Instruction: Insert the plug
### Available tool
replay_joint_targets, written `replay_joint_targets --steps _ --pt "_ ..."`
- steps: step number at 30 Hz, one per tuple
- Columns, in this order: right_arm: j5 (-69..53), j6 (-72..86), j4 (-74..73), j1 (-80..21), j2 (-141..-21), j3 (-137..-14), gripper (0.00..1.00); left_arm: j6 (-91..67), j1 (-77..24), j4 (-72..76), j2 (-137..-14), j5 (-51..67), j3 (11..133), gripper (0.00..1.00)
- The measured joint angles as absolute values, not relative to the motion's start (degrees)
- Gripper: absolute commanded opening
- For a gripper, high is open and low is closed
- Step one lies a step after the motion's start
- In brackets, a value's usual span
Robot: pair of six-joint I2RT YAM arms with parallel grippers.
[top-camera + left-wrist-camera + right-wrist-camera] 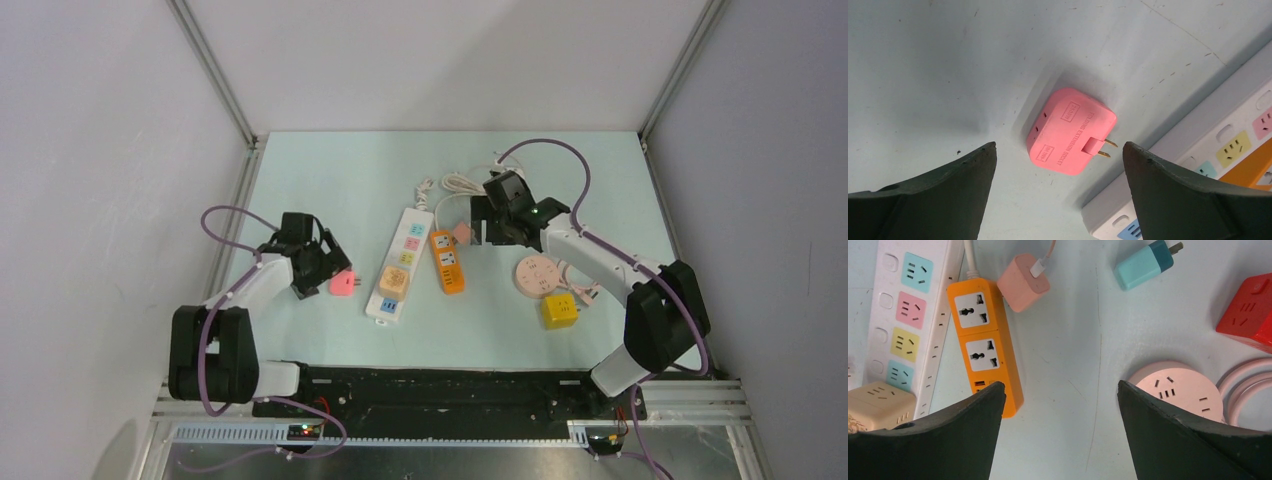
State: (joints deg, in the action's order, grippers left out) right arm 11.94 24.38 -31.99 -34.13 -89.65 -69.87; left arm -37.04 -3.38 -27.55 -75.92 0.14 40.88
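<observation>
1. Hovering over the pink plug (1070, 131), the left gripper (1059, 145) has its jaws spread wide and holds nothing. The plug shows in the gap between them, and neither jaw touches it.
2. The pink plug lies flat on the pale worktop (300, 180), just left of the white power strip (400, 262), with its two metal prongs pointing toward that strip.
3. The right gripper (1060, 384) is likewise open and empty, over bare worktop between the orange power strip (985, 340) and the round pink socket (1180, 390).
4. A beige cube adapter (394, 283) sits on the near end of the white power strip, and a small pink charger (1023, 282) lies just beside the orange strip's far end.
5. A yellow cube (560, 310) rests near the round pink socket. A teal plug (1143, 265) and a red cube (1248, 310) lie farther back.
</observation>
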Motion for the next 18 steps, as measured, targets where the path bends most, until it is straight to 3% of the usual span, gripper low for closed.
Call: replay_joint_targets --steps 11,15,18 --pt "12.88 28.10 -33.69 -31.09 -90.32 -69.12 0.74 -37.58 -3.42 -27.55 -76.62 -0.34 40.91 1.00" --pt "13.91 32.88 -34.81 -26.61 -89.97 -65.80 0.75 -37.63 -3.42 -27.55 -75.59 -0.97 40.93 1.00" --pt "15.40 35.64 -36.62 -23.16 -89.45 -63.83 0.81 -37.67 -3.42 -27.53 -74.43 -1.39 40.95 1.00"
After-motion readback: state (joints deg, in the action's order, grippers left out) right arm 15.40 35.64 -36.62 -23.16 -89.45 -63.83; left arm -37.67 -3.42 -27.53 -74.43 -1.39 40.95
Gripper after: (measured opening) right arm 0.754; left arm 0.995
